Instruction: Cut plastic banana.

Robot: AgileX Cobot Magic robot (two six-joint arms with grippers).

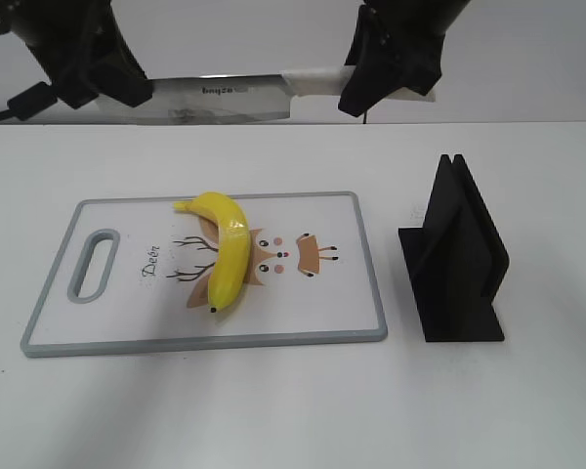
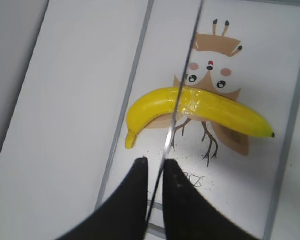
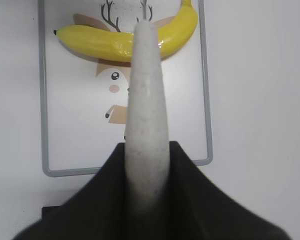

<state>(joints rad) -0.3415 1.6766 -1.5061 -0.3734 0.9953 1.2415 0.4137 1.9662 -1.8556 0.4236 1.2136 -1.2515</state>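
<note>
Nearest the exterior camera is bare white worktop (image 1: 273, 410); on it, left of centre, lies the grey-rimmed cutting board (image 1: 376, 293), and toward the right edge, close beside the board, stands a black knife stand (image 1: 454, 259), nothing in it.

The knife (image 1: 225, 98) hangs level above the board's far edge, carried by both arms. The right gripper (image 3: 145, 165) is closed around the pale speckled handle (image 3: 146, 100). The left gripper (image 2: 155, 172) has its fingers (image 2: 135, 190) pinched on the blade's thin edge near the tip.

The plastic banana (image 1: 225, 256) lies loose on the middle of the board, across the printed deer, stem toward the far edge, black tip toward the near edge. A taped seam shows partway along it.

Risks, as judged:
- Two-arm carry: any mismatch in descent could twist the blade out of the left pinch, which grips little surface.
- The banana is curved, glossy and unrestrained; pressure off its crown could roll or skid it.
- In the left wrist view the blade lines up close to the seam; a drift sideways would land on solid plastic and stall the cut.
</note>
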